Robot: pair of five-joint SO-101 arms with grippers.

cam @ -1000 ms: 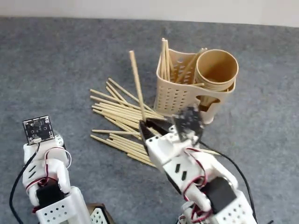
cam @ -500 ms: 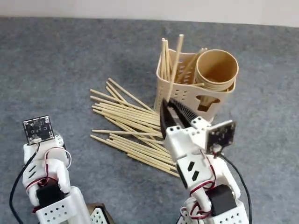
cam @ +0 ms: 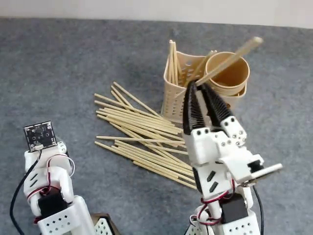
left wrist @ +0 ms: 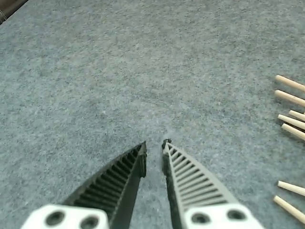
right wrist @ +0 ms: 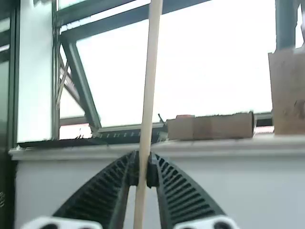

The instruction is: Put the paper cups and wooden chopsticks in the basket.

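Note:
A beige perforated basket (cam: 182, 100) stands at the back of the grey carpet, with stacked paper cups (cam: 227, 73) and a few chopsticks (cam: 173, 58) inside. Many wooden chopsticks (cam: 139, 134) lie fanned on the carpet to its left. My right gripper (cam: 198, 87) hovers at the basket's front rim, shut on one chopstick (cam: 230, 58) that slants up over the cups. In the right wrist view this chopstick (right wrist: 151, 71) rises between the closed fingers of the right gripper (right wrist: 143, 171). My left gripper (left wrist: 154, 145) hangs low over bare carpet, nearly closed and holding nothing. Chopstick ends (left wrist: 289, 112) lie beside it.
The left arm (cam: 46, 171) sits at the front left corner, away from the pile. Grey carpet (cam: 63, 73) covers the whole table. Behind the raised chopstick in the right wrist view are a window (right wrist: 190, 62) and cardboard boxes (right wrist: 209, 126) on a sill.
The right arm swung from over the pile toward the basket, carrying one chopstick. The chopstick tipped from leaning left to slanting right over the cups. The left arm stayed still.

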